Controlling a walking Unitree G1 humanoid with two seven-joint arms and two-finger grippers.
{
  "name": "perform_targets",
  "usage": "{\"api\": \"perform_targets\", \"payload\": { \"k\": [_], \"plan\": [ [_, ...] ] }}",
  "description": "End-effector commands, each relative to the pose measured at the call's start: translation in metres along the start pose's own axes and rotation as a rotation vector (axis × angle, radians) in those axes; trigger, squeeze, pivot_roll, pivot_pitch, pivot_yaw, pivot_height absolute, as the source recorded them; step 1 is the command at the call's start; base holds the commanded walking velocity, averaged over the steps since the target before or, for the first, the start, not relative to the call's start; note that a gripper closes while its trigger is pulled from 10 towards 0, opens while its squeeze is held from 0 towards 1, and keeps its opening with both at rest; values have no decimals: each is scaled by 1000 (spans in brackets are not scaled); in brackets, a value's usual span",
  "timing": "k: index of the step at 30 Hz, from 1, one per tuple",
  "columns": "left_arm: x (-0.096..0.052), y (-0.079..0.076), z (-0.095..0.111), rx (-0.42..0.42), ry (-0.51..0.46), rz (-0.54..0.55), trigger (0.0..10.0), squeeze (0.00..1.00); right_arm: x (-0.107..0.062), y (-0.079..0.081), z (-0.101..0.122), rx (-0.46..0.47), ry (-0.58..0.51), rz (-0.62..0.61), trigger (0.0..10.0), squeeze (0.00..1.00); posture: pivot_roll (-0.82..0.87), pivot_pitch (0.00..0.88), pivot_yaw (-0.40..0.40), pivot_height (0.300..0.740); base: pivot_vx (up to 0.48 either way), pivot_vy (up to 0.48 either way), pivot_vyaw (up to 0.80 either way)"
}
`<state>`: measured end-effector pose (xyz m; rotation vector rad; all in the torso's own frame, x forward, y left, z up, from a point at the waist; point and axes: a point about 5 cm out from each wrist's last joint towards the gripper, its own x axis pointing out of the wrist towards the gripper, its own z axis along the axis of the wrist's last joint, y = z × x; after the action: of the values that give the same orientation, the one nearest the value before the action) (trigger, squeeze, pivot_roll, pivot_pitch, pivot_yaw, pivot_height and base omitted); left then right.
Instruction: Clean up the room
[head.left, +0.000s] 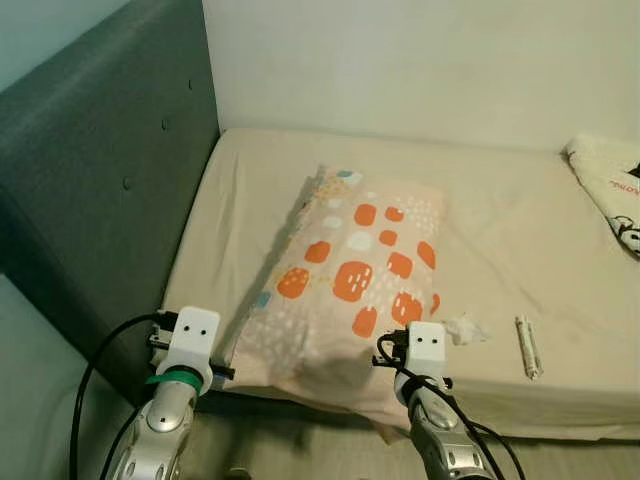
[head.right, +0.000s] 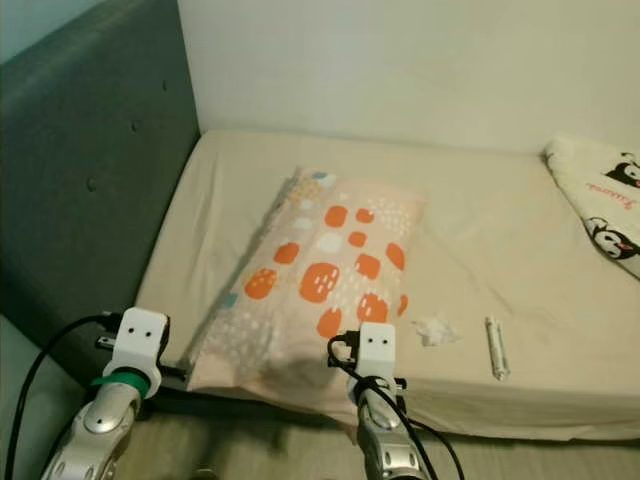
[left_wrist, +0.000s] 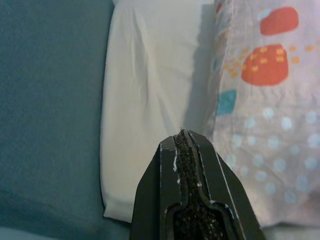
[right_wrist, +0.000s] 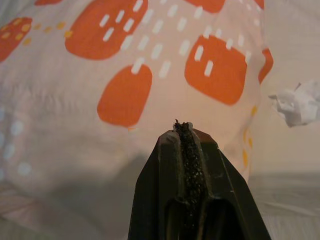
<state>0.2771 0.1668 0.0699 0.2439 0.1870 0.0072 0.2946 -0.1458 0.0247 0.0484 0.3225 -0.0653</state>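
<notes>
Cream-sheeted bed (head.left: 520, 230) bears orange-spotted pillow (head.left: 350, 270); grey headboard (head.left: 90, 180) alongside.

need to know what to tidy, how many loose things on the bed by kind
pillow: 1
crumpled tissue: 1
small white tube: 1
penguin-print blanket: 1
total: 4

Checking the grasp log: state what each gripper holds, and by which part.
Nothing is held. The left gripper is shut and empty beside the pillow; the right gripper is shut and empty in front of the pillow's near end.
</notes>
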Motion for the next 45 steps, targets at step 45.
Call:
{"api": "perform_targets", "payload": {
  "k": [45],
  "plan": [
    [-4,21,6,46,-36,70,10000,0,4,21,10,56,-42,54,10000,0,47,68,15,600,0,-64,0]
  ]
}}
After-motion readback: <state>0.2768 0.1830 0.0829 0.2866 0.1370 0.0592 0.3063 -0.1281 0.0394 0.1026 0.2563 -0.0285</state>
